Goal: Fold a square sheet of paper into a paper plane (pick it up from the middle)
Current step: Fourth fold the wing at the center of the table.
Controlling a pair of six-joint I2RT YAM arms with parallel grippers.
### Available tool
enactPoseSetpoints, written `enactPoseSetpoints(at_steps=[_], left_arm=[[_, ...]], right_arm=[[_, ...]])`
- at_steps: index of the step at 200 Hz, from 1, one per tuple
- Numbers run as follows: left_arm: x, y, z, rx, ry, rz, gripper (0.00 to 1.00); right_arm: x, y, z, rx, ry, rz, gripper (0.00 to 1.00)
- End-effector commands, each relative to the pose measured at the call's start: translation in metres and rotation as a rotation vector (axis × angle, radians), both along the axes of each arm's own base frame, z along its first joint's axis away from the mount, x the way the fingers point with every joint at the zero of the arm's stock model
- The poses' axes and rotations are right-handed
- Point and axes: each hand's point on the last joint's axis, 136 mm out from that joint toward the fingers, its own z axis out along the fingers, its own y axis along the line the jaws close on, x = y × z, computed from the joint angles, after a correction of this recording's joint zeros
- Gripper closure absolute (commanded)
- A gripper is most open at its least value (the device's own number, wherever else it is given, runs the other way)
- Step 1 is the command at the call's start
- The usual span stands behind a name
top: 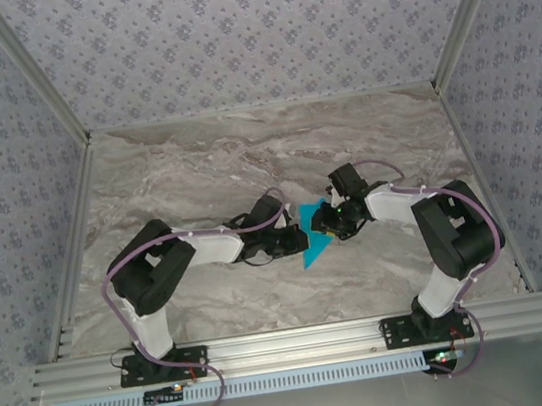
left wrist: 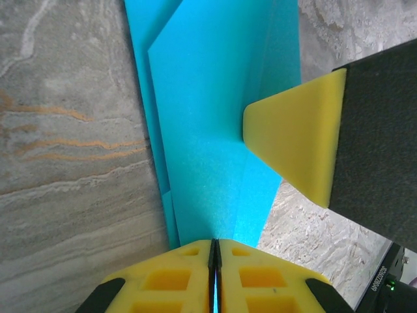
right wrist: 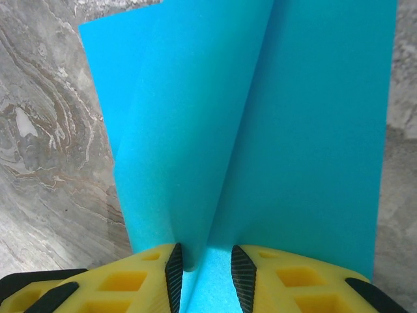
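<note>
Cyan-blue folded paper [left wrist: 208, 117] sits pinched in the left tool [left wrist: 215, 246].

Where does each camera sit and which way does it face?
Top external: above, behind the bases, looking down at the table; left gripper and right gripper meet at the blue paper.
Left wrist: looks along its shut fingers onto the paper; a right finger shows.
Right wrist: looks along its parted fingers, paper between.
All share the paper.
</note>
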Motion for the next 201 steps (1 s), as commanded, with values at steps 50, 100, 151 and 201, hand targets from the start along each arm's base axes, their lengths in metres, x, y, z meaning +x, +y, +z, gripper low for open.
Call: enactPoseSetpoints(at_steps=[50, 100, 151, 201], left_arm=[[0.004, -0.002, -0.002, 0.025, -0.017, -0.007, 0.88], [0.003, 0.000, -0.004, 0.036, -0.015, -0.002, 0.89], [0.003, -0.001, -0.004, 0.026, -0.008, -0.009, 0.89], [0.002, -0.006, 0.013, -0.028, -0.035, -0.024, 0.87]], right_arm=[[-0.041, -0.043, -0.058, -0.247, 0.180, -0.036, 0.67], [-0.043, -0.044, -0.060, -0.269, 0.189, -0.028, 0.67], [-0.043, -0.042, -0.062, -0.274, 0.193, -0.014, 0.67], [-0.043, -0.041, -0.064, -0.283, 0.196, -0.002, 0.66]])
